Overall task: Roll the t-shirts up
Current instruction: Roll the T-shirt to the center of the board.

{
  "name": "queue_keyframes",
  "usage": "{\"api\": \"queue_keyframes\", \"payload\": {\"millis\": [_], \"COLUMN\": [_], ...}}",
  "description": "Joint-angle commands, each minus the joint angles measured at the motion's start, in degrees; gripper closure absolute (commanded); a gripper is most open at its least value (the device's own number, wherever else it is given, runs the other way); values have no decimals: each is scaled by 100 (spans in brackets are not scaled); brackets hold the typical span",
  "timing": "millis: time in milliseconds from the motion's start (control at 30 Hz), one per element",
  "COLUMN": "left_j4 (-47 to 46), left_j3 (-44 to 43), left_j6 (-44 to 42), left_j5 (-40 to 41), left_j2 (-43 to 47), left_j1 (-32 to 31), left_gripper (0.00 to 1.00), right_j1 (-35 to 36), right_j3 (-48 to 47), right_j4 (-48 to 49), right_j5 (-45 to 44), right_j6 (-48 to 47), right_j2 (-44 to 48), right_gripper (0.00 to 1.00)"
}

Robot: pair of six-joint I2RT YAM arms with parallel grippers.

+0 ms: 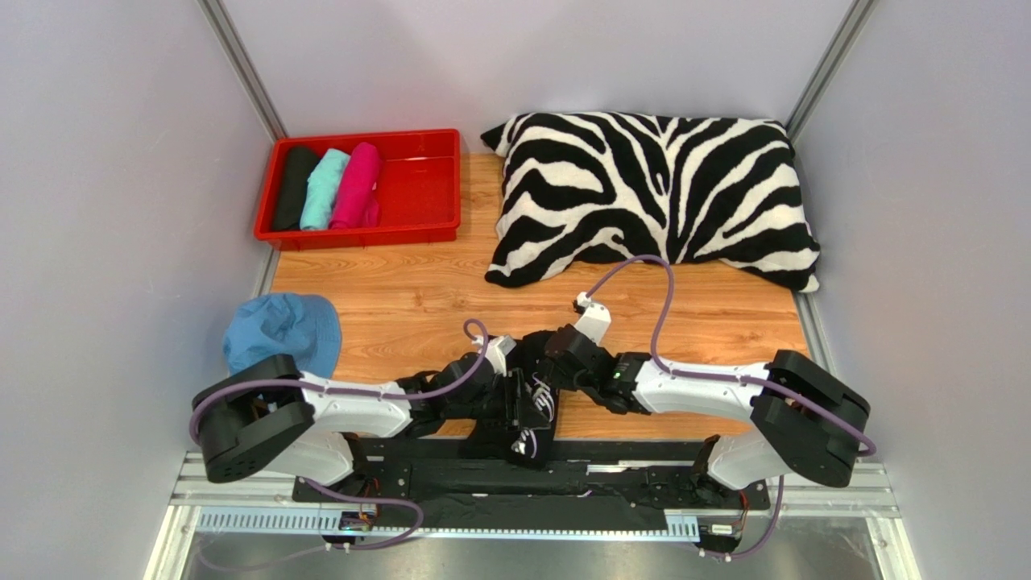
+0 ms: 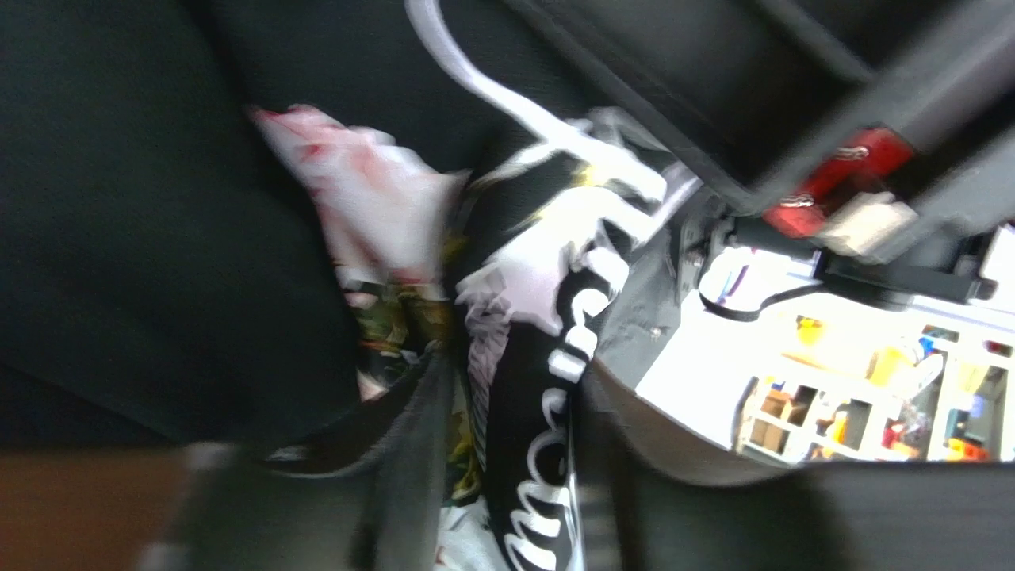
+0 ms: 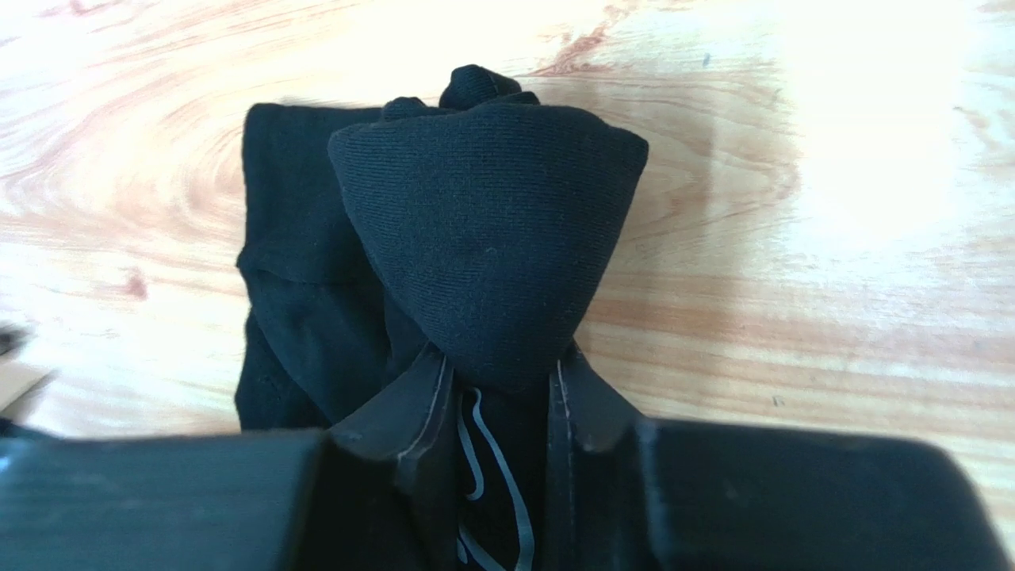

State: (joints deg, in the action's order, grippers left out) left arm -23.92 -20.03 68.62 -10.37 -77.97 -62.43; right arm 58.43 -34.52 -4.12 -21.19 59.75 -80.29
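Only close-up: right gripper [image 3: 500, 371] pinches t-shirt [image 3: 489, 214].

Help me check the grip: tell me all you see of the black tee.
The black tee is soft, fine-knit cotton by its look, with white lettering. It lies bunched on the wooden table at the near edge. The right gripper pinches a peaked fold of it between its fingers.

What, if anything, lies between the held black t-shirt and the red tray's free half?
Nothing visible: bare wooden table runs from black t-shirt to red tray; the zebra pillow lies close beside that path.
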Motion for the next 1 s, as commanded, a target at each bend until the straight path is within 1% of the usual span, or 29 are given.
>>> {"api": "queue_keyframes", "payload": {"millis": [0, 33, 100, 133, 167, 200, 233, 267, 300, 333, 367, 433, 500, 533, 600, 667, 700, 733, 767, 800, 867, 900, 933, 967], "left_j4": [1678, 1933, 2513, 2707, 3126, 3313, 3454, 3560, 3544, 3535, 3387, 3211, 3052, 2973, 2780, 2726, 2778, 2909, 2989, 3120, 3569, 3700, 3893, 3982], "left_j3": [-624, -860, -985, -1098, -1152, -1213, -1309, -1345, -1372, -1424, -1459, -1617, -1775, -1933, -2100, -2145, -2180, -2180, -2172, -2154, -2110, -2023, -1970, -1909], "left_j6": [-770, -884, -894, -842, -841, -859, -894, -912, -947, -1025, -1096, -1297, -1351, -1438, -1535, -1720, -1807, -2008, -2106, -2246, -2344, -2344, -2283, -2265], "left_j5": [121, 201, 447, 561, 684, 920, 975, 993, 976, 967, 915, 791, 748, 677, 581, 589, 667, 694, 694, 894, 1246, 1674, 1853, 2046], "left_j2": [835, 958, 1292, 1372, 1477, 1504, 1504, 1426, 1347, 1094, 935, 470, 144, -162, -332, -158, -26, 262, 448, 641, 1274, 1493, 1931, 2118], "left_j1": [-50, -6, 108, 265, 345, 433, 547, 783, 916, 1013, 1171, 1207, 1242, 1251, 1260, 1260, 1260, 1251, 1225, 1138, 936, 813, 542, 365], "left_gripper": [37, 38, 41, 50, 56, 62, 72, 78, 81, 88, 91, 97, 100, 100, 100, 99, 96, 88, 82, 72, 63, 59, 55, 53], "right_j1": [36, 36, 10, -7, -34, -43, -69, -147, -192, -236, -271, -297, -341, -359, -385, -438, -464, -491, -526, -535, -578, -579, -596, -605], "right_j3": [-527, -599, -826, -906, -951, -977, -995, -1012, -1039, -1135, -1196, -1311, -1487, -1557, -1803, -2030, -2093, -2154, -2216, -2312, -2445, -2584, -2655, -2717], "right_j4": [-1790, -1968, -2459, -2610, -2690, -2838, -2883, -2919, -3084, -3217, -3322, -3595, -3884, -3973, -4279, -4552, -4650, -4720, -4790, -4904, -5080, -5142, -5204, -5291], "right_j5": [-780, -990, -1150, -1255, -1308, -1344, -1379, -1379, -1370, -1422, -1466, -1563, -1590, -1607, -1651, -1643, -1634, -1608, -1590, -1564, -1520, -1485, -1467, -1450], "right_j6": [37, 46, 116, 186, 195, 230, 283, 301, 344, 406, 450, 459, 512, 494, 512, 494, 512, 512, 503, 468, 450, 433, 415, 398], "right_j2": [-258, -285, -338, -399, -417, -417, -391, -391, -382, -417, -426, -461, -513, -592, -785, -926, -1057, -1120, -1172, -1260, -1357, -1462, -1515, -1568], "right_gripper": [88, 88, 89, 89, 89, 89, 89, 89, 89, 89, 89, 89, 89, 89, 89, 89, 89, 89, 89, 89, 89, 89, 89, 89]}}
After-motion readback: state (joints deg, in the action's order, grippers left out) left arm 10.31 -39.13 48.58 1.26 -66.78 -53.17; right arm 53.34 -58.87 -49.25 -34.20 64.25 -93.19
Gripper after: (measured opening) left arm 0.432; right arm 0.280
